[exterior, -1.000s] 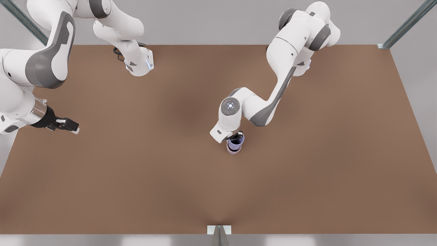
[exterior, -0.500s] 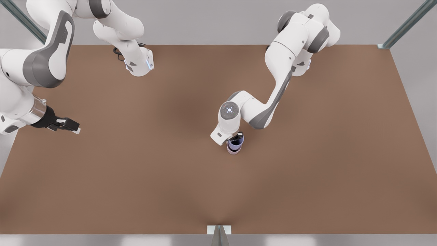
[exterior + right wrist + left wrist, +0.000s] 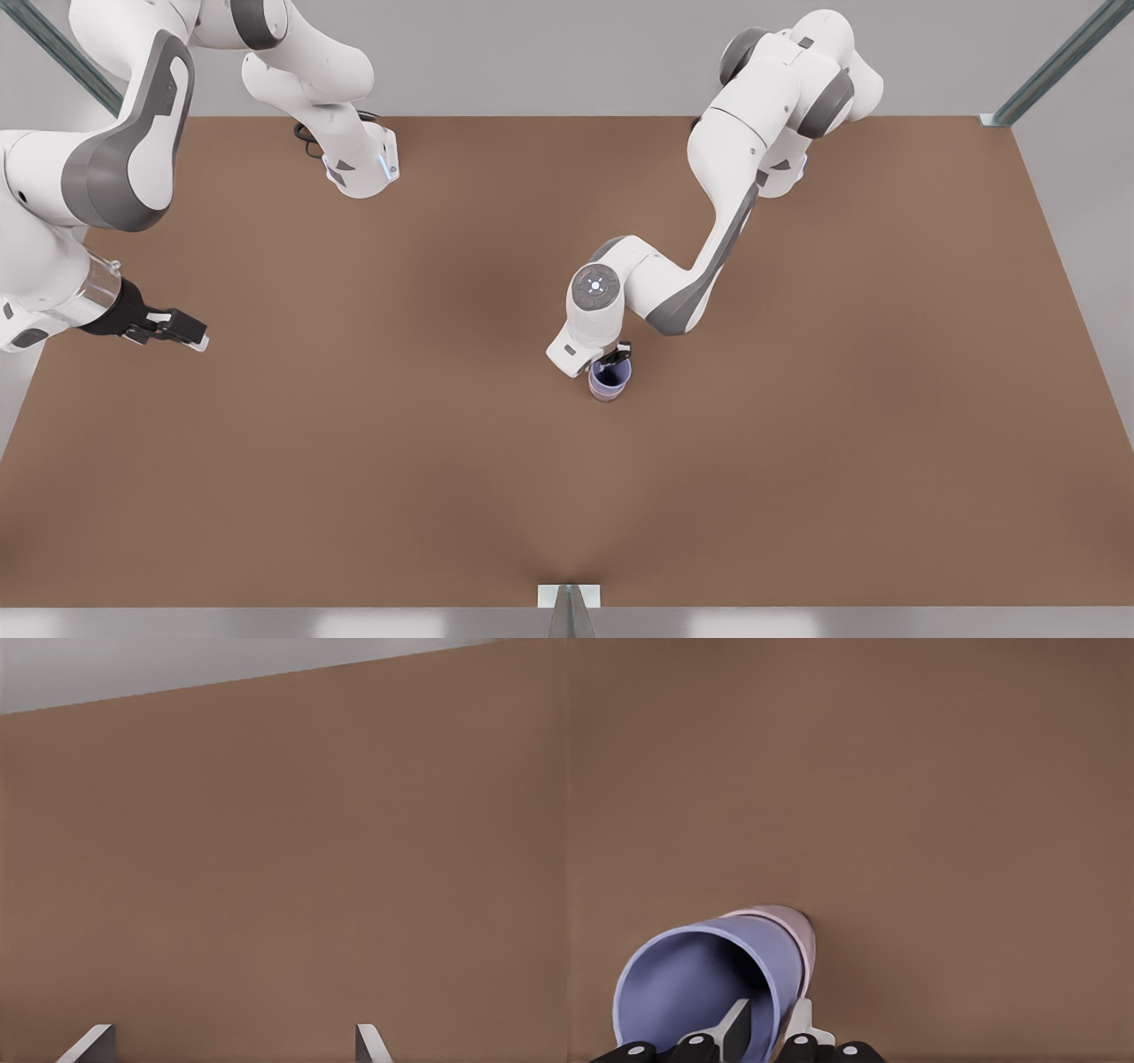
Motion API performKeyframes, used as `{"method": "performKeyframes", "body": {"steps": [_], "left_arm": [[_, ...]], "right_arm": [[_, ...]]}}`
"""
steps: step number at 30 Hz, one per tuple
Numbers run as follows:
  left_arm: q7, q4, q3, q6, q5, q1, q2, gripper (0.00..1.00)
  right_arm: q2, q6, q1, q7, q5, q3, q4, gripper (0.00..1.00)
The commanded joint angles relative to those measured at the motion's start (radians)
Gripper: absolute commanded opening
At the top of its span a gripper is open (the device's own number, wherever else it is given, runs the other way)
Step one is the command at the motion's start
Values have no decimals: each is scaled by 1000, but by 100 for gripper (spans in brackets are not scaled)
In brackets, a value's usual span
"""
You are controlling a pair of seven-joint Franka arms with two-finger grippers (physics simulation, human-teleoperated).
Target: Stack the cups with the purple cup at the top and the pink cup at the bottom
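The purple cup (image 3: 609, 377) sits nested upright in the pink cup (image 3: 606, 397) a little right of the table's middle in the front view. Only a thin band of pink shows under it. In the left wrist view, the purple cup (image 3: 691, 983) has the pink cup's rim (image 3: 793, 923) showing behind it. My left gripper (image 3: 613, 358) hovers at the purple cup's rim. It straddles the wall (image 3: 769, 1005), one finger inside and one outside, slightly parted, and is open. My right gripper (image 3: 190, 335) waits open at the front view's left, its fingertips (image 3: 93, 1041) far apart.
The brown table (image 3: 797, 443) stretches wide on every side of the stack. Two white arm bases (image 3: 359, 168) stand at the far edge. A small metal bracket (image 3: 569, 595) sits at the middle of the near edge.
The purple cup has sunk deeper into the pink cup while the left arm barely moved. The right gripper has drifted slightly toward the near edge.
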Motion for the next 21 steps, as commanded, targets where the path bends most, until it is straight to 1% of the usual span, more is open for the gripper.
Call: {"method": "performKeyframes", "body": {"steps": [1, 2, 3, 4, 6, 8, 9, 10, 11, 13, 14, 16, 17, 18, 20, 21], "left_arm": [[-3, 1, 0, 0, 2, 0, -2, 44], [-1, 1, 0, 0, 2, 0, -2, 61], [-1, 1, 0, 1, 2, 0, -2, 73], [-1, 1, 0, 1, 4, 0, -5, 100], [-3, 2, 3, 0, 2, 0, -14, 100], [0, 25, 9, -29, 2, 2, -51, 100], [63, 25, 18, -103, 2, 5, -85, 100], [193, 25, 44, -218, -7, 15, -131, 100], [296, 24, 97, -287, -46, 26, -172, 100], [557, 24, 279, -404, -162, 28, -226, 100], [560, 24, 325, -431, -194, 29, -246, 100], [617, 21, 394, -450, -185, 34, -276, 100], [664, 8, 376, -457, -183, 98, -319, 100], [694, 7, 261, -479, -172, 224, -358, 100], [704, 7, -1, -510, -45, 443, -418, 100], [743, 5, -55, -508, -8, 485, -434, 100]], "right_arm": [[-1, 4, 0, -1, 1, 0, 0, 100], [-1, 3, 0, -1, 1, 0, 0, 100], [-1, 4, 0, -1, 1, 0, -1, 100], [-1, 4, 0, -1, 1, 0, 0, 100], [0, 4, 0, -1, 1, 0, 0, 100], [0, 4, 0, -3, 1, 0, -1, 100], [0, 4, 0, -3, 1, 0, -1, 100], [0, 4, 0, -3, 1, 0, 0, 100], [0, 10, 0, -1, 1, 0, 0, 100], [2, 10, 0, -3, 1, 0, -1, 100], [2, 10, 0, -3, 1, 0, -1, 100], [3, 12, 2, -1, 1, 0, -1, 100], [5, 12, 2, -1, 1, 0, 0, 100], [5, 12, 2, -1, 1, 0, -1, 100], [5, 22, 2, -1, 1, 0, -1, 100], [5, 22, 2, -1, 2, 0, -1, 100]]}}
